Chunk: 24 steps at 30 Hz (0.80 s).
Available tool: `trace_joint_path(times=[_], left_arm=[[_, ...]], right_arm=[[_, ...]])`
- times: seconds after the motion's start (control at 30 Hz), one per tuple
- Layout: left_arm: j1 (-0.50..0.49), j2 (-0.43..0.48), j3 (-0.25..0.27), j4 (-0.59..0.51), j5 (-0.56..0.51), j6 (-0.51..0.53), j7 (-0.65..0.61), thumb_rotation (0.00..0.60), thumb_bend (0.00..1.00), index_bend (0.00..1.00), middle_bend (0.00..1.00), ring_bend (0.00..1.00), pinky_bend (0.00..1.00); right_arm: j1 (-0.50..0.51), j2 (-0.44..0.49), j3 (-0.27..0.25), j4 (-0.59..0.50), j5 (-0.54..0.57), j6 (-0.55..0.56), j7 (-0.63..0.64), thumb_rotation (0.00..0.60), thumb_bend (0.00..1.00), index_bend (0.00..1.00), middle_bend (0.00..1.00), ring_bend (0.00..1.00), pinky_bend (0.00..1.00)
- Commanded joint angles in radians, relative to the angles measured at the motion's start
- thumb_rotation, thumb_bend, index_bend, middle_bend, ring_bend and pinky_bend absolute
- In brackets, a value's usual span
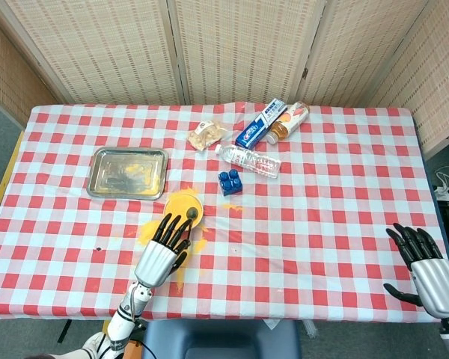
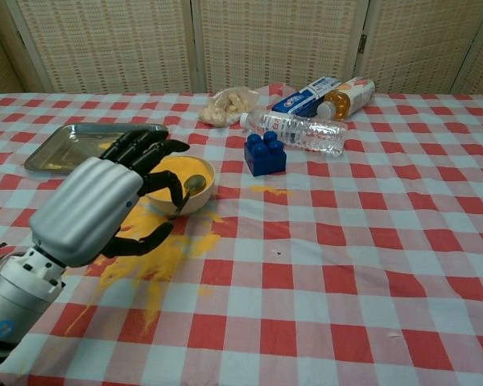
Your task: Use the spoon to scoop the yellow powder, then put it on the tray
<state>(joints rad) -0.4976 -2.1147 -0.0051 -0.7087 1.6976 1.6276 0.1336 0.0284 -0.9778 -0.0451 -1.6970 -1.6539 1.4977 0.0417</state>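
Observation:
A white bowl (image 1: 183,206) (image 2: 179,178) of yellow powder stands near the table's middle left. The spoon (image 1: 189,222) (image 2: 189,190) leans in it, its scoop over the powder and its handle over the front rim. My left hand (image 1: 159,253) (image 2: 105,201) hovers just in front of the bowl, fingers spread and pointing at it, holding nothing. Behind and left of the bowl lies the steel tray (image 1: 129,173) (image 2: 70,146) with a little yellow powder on it. My right hand (image 1: 428,267) is open at the table's front right corner, far from everything.
Spilled yellow powder (image 2: 149,251) covers the cloth in front of the bowl. A blue brick (image 1: 230,182) (image 2: 265,153), a water bottle (image 1: 248,161), a toothpaste box (image 1: 260,124), an orange bottle (image 1: 287,120) and a snack bag (image 1: 206,134) lie behind the bowl.

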Motion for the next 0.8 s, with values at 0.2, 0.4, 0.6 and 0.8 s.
trace_joint_path(times=[0.2, 0.4, 0.6, 0.8], left_arm=[[-0.009, -0.032, -0.007, 0.061, -0.001, -0.016, -0.002, 0.600, 0.37, 0.49, 0.12, 0.00, 0.05], [-0.012, -0.044, -0.011, 0.081, -0.007, -0.031, -0.005, 0.600, 0.37, 0.51, 0.12, 0.00, 0.05], [-0.019, -0.052, -0.015, 0.097, -0.009, -0.033, -0.010, 0.600, 0.37, 0.52, 0.13, 0.00, 0.05], [-0.022, -0.052, -0.022, 0.104, -0.012, -0.028, -0.015, 0.600, 0.37, 0.52, 0.13, 0.00, 0.05]], right_arm=[[-0.002, 0.001, 0.002, 0.002, 0.002, 0.004, 0.003, 0.600, 0.05, 0.00, 0.00, 0.00, 0.00], [-0.002, 0.001, 0.003, 0.002, 0.004, 0.004, 0.003, 0.600, 0.05, 0.00, 0.00, 0.00, 0.00], [-0.004, 0.002, 0.003, 0.003, 0.003, 0.006, 0.004, 0.600, 0.05, 0.00, 0.00, 0.00, 0.00], [0.000, 0.001, 0.004, 0.003, 0.007, -0.003, 0.000, 0.600, 0.05, 0.00, 0.00, 0.00, 0.00]])
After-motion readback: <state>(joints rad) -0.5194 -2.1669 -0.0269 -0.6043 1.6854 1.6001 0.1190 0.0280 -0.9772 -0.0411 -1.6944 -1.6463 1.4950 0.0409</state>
